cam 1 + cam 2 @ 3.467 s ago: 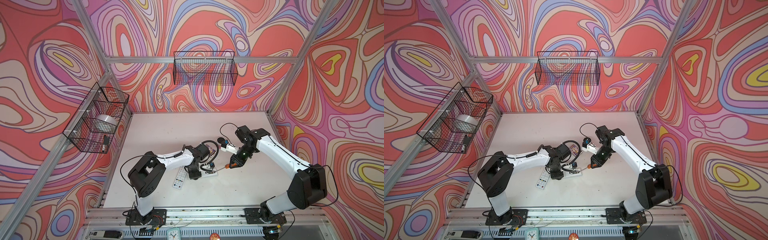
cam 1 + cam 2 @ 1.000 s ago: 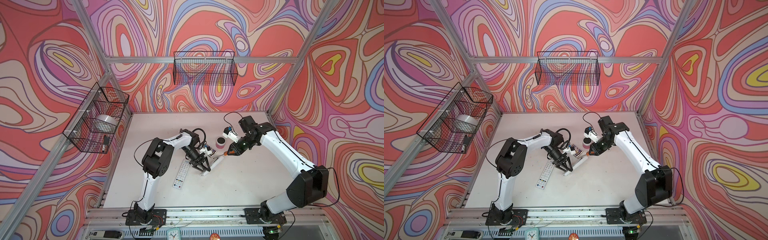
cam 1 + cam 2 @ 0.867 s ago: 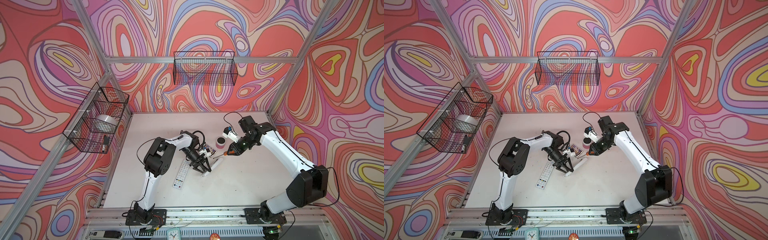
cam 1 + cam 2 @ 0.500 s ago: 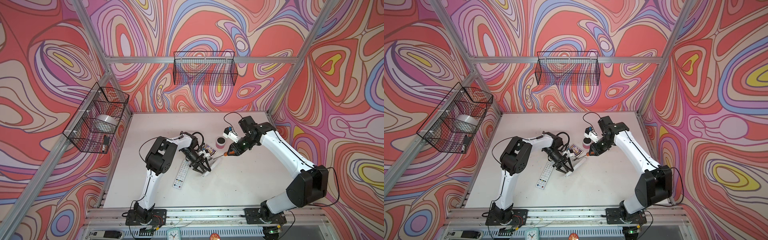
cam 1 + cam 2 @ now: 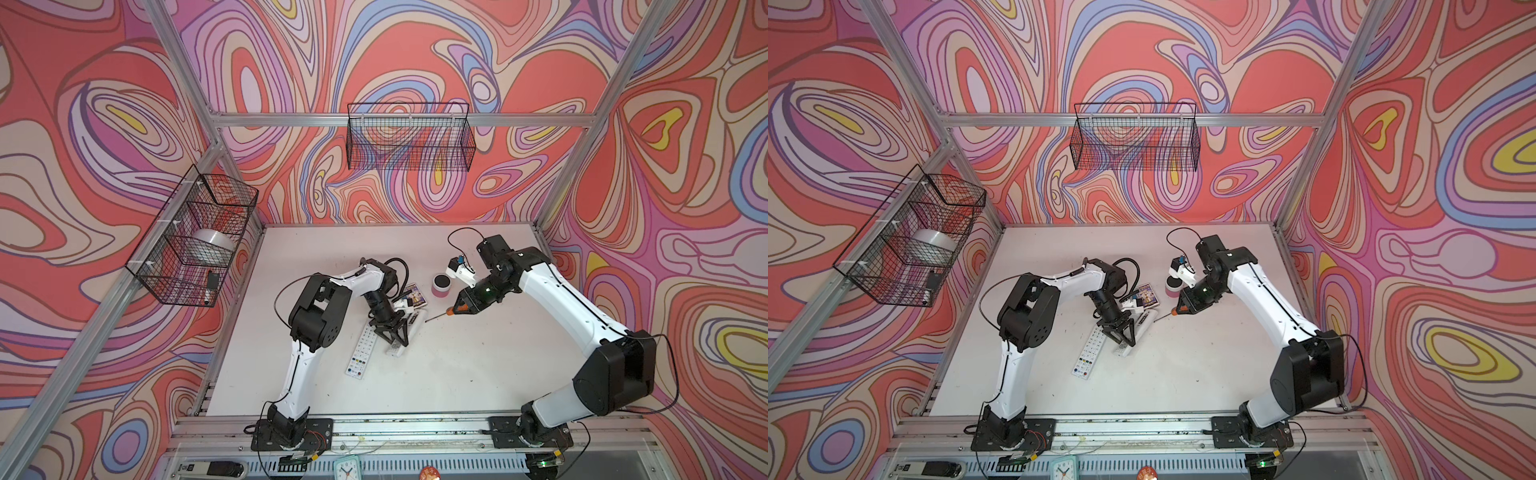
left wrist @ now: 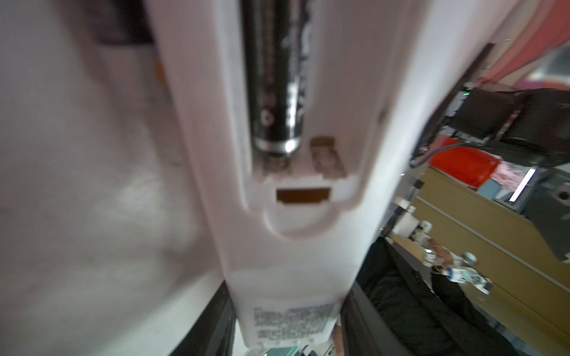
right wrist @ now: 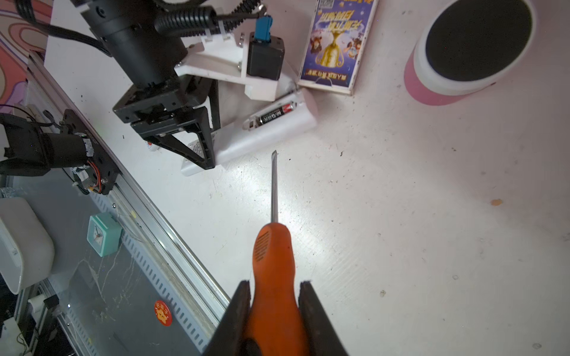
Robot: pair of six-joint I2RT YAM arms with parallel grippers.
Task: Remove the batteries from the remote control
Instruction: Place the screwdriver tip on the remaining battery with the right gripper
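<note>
On the white worktop (image 5: pixel 478 374), in both top views, the left hand (image 5: pixel 397 341) is reaching down over a long white plastic remote control (image 5: pixel 417 321) that is lying back up. Its two black fingers are sitting on either side of it. A second remote (image 5: pixel 360 355), flat and white with coloured buttons, is lying face up just beside it. The right hand (image 5: pixel 462 308) is gripping an orange-handled screwdriver with a thin metal shaft (image 5: pixel 438 316). The shaft is pointing at the far end of the back-up remote control. A round pink and white tub with a black top (image 5: pixel 441 285) and a small colourful flat box (image 5: pixel 415 294) are sitting near, toward the back wall.

In the left wrist view, the remote control (image 6: pixel 293 246) is filling the picture, blurry and very close. Its battery bay is standing open. One slim dark battery (image 6: pixel 276 77) is lying inside, its shiny end sitting by a metal contact.

In the right wrist view, the right hand (image 7: pixel 274 288) is squeezing the screwdriver (image 7: pixel 273 243) tight by its handle. The tip is hanging just beside the remote control (image 7: pixel 265 135), with a small gap showing. The left hand (image 7: pixel 213 145) is clamping the remote control between its fingers. The battery (image 7: pixel 273 115) is lying in the open bay, near the box (image 7: pixel 336 43) and the tub (image 7: pixel 462 61).
</note>
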